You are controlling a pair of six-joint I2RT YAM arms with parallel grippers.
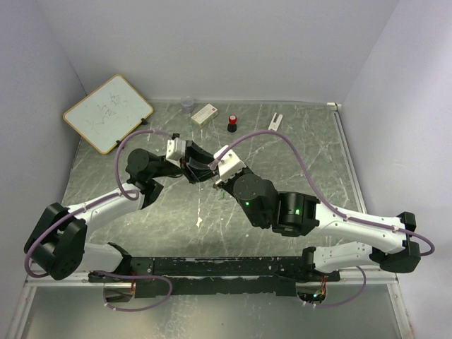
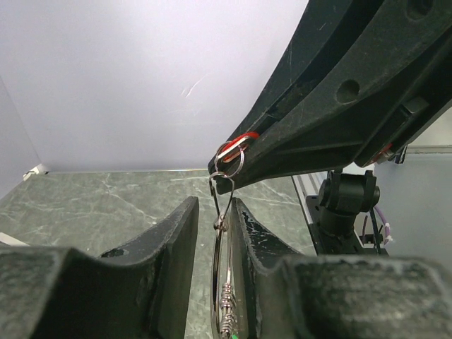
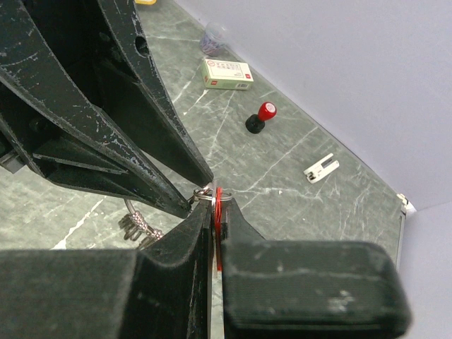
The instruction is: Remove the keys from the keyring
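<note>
Things lie on the green, stone-look table (image 1: 318, 155) well past my fingertips: a whiteboard (image 1: 107, 113), a small cup (image 1: 187, 104), a white box (image 3: 227, 73), a black cylinder with a red cap (image 3: 260, 117) and a flat white piece (image 3: 321, 167). All sit well apart from my grippers.

My two grippers meet nose to nose above the table, so each one hides a lot from the other's camera. My right gripper (image 3: 215, 212) is squeezed tight on the red key (image 2: 239, 143). Only a thin red edge peeks out between the fingers.

The keyring (image 2: 224, 304) hangs below that key, its long side going up and down. It drops into the gap of my left gripper (image 2: 214, 206). Those fingers stand close on both sides of the wire, and I cannot tell if they pinch it.

The ring is thin, shiny silver wire, bent round. My fingers are black and scratched.
</note>
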